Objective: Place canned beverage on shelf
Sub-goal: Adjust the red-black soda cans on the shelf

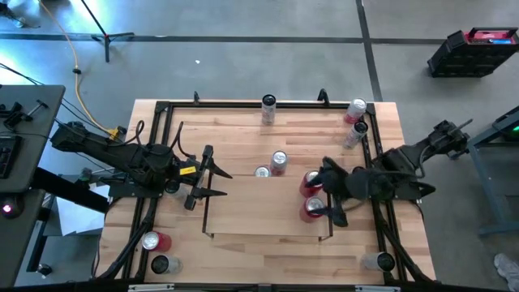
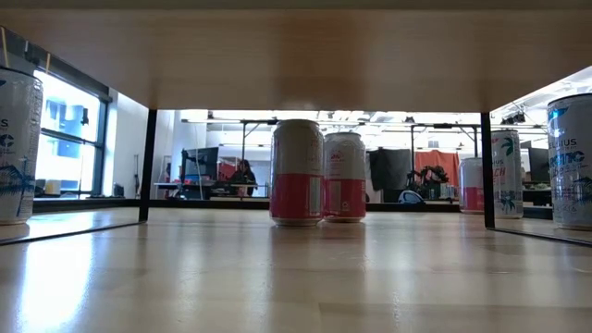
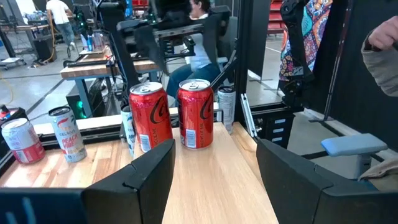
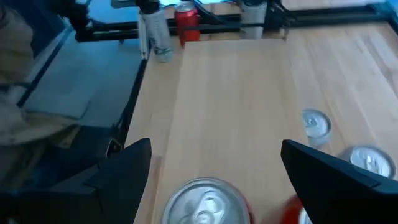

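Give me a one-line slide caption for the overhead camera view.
Overhead: right tool open above two red cans at the shelf edge, left tool waiting open opposite.

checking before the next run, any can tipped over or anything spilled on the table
Nothing stands out. The two red cans by the right pincer and the pair of pink cans behind the shelf stand upright, and the wooden table shows no spill.
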### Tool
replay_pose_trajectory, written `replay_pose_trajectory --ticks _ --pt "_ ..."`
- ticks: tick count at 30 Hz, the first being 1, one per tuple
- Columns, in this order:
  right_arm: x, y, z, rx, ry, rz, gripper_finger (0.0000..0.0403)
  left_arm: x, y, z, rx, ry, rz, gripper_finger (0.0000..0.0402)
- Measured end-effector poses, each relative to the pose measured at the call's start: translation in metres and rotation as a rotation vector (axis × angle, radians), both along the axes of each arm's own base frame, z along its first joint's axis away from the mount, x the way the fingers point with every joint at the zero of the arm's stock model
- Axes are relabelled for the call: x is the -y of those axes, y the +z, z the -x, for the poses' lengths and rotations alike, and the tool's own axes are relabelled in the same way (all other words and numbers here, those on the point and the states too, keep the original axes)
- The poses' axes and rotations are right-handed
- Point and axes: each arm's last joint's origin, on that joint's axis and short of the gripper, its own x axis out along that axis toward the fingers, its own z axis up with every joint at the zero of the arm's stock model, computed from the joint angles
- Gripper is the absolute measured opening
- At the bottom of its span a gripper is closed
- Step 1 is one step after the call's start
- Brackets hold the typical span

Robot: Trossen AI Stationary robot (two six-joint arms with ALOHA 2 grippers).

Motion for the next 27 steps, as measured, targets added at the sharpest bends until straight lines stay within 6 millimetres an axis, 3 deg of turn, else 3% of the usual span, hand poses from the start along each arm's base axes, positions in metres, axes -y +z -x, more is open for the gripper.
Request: replay_pose_trajectory --ticks 7,15,27 --pt "-0.015 -0.007 0.018 -0.016 -0.077 0.159 0.0344 0.006 0.001 0.002 0.013 -0.035 -0.031 0.0216" --pt "-0.019 -0.01 0.025 -0.053 -0.093 0.148 0.0344 0.006 0.001 0.002 0.015 -0.014 -0.034 0.0216" --pt "-0.023 -0.021 0.013 -0.093 -0.087 0.213 0.0344 0.006 0.004 0.002 0.056 -0.011 -0.04 0.0216"
